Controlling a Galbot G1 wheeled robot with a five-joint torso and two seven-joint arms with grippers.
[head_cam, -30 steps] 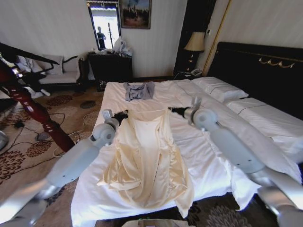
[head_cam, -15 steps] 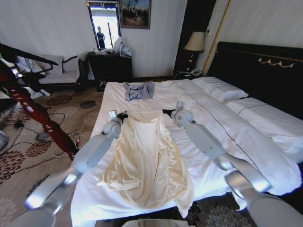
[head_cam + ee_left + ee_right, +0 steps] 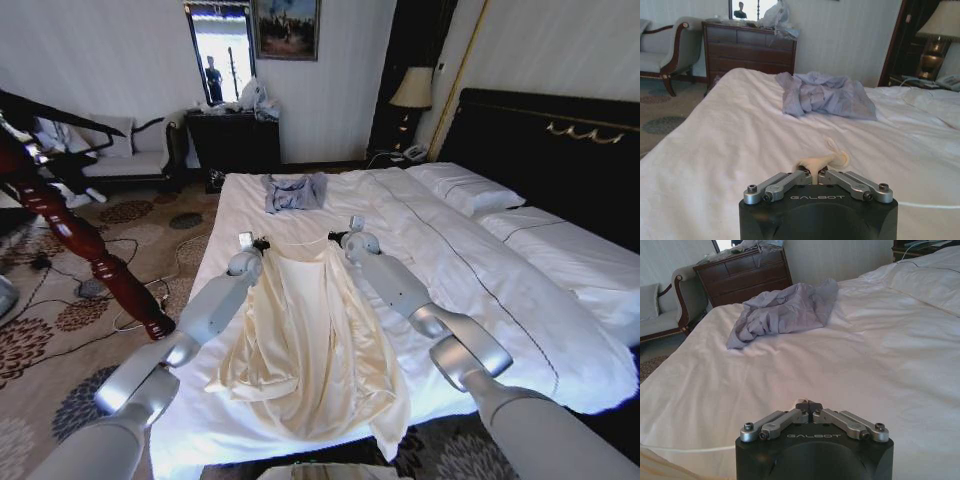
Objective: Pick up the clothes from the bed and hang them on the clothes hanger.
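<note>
The bed (image 3: 440, 250) filled most of the head view, white sheets running from the lower left up to the dark headboard (image 3: 545, 135) at the upper right. The clothes (image 3: 315, 340), a cream long-sleeved garment, lay spread flat down the middle of the frame, collar end toward the centre and hem reaching the bed's lower edge. A reddish wooden post (image 3: 85, 250) slanted across the left of the frame, over the patterned carpet. Both arms reached in from the bottom corners to the garment's upper end. A small grey-blue garment (image 3: 294, 191) lay crumpled on the sheet above the centre, well apart from the cream one.

The left gripper (image 3: 258, 245) sat at the garment's upper left corner; in the left wrist view (image 3: 816, 172) its fingers were pinched together on a fold of cream cloth. The right gripper (image 3: 338, 238) sat at the upper right corner; in the right wrist view (image 3: 808, 406) its fingers were drawn together, tips meeting just over the sheet, and I could not tell whether any cloth lay between them.
</note>
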